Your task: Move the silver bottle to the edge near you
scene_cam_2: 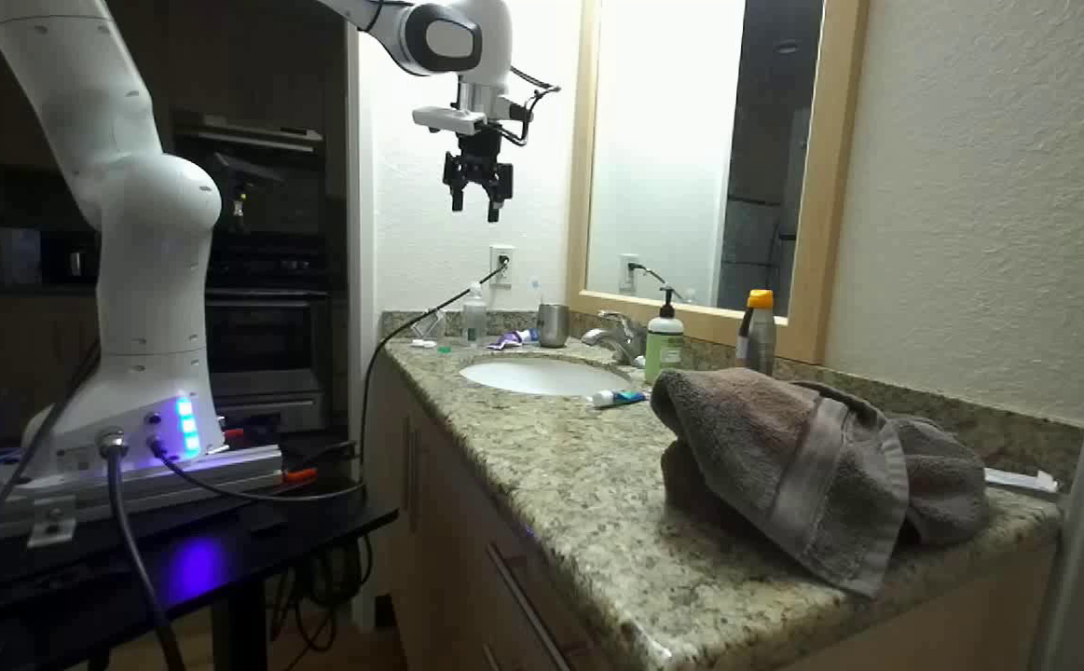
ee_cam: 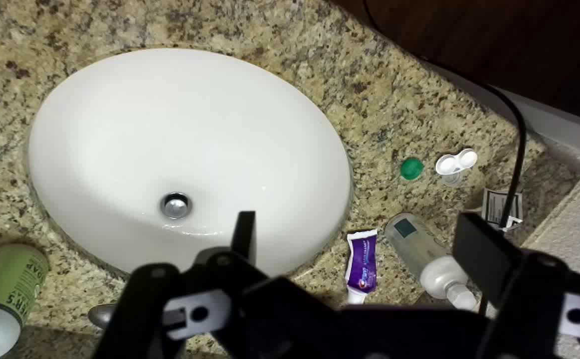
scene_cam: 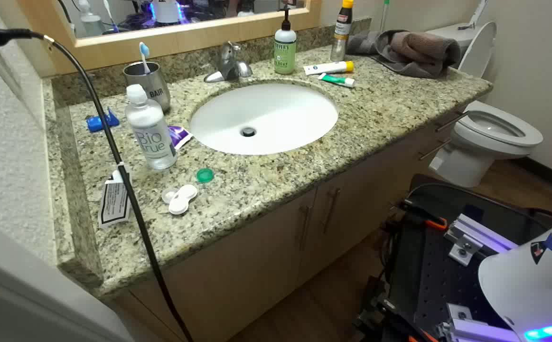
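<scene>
In an exterior view the white arm is standing at left, its middle lying beyond the frame's top, its gripper hanging straight down above the counter, jaws standing wide apart. In an exterior view, left to right, a black cable is crossing in front of a printed slip too fine to read, a clear bottle is reading "Bio true" and partly covering a steel cup marked "BAIR", and a green pump bottle is showing "SOAP". The silver bottle is standing upright at the counter's back, well apart from the edge, its label too small to read; in an exterior view a grey-brown towel is hiding its base. In the wrist view the pump bottle is being cut off at left, and the gripper is covering much of the bottom.
</scene>
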`<state>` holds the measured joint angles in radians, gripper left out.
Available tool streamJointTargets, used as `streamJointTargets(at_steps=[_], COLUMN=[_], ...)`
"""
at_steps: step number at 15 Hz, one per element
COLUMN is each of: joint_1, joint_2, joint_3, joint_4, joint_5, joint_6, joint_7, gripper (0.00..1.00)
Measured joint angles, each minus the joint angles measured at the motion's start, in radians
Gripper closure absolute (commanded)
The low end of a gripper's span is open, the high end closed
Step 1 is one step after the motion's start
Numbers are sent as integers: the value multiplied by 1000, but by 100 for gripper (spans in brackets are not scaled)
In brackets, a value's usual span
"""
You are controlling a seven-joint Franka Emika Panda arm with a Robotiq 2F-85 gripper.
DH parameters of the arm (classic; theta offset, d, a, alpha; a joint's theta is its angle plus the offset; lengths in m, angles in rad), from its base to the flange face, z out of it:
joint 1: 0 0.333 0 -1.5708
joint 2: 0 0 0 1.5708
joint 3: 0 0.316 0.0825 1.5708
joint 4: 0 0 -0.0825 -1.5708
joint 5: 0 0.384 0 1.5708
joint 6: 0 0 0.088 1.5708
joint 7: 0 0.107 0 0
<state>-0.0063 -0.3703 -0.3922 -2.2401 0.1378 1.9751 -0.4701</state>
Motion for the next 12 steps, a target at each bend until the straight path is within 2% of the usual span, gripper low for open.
streamJointTargets(at_steps=[4, 9, 12], joint_1=[-19, -91, -98], joint_2=[4, 61, 64], joint_3=[7, -3, 2], joint_4=[7, 77, 84], joint_5=[0, 40, 39], joint_6=[0, 0, 0], joint_7=[13, 54, 61], gripper=[0, 0, 0])
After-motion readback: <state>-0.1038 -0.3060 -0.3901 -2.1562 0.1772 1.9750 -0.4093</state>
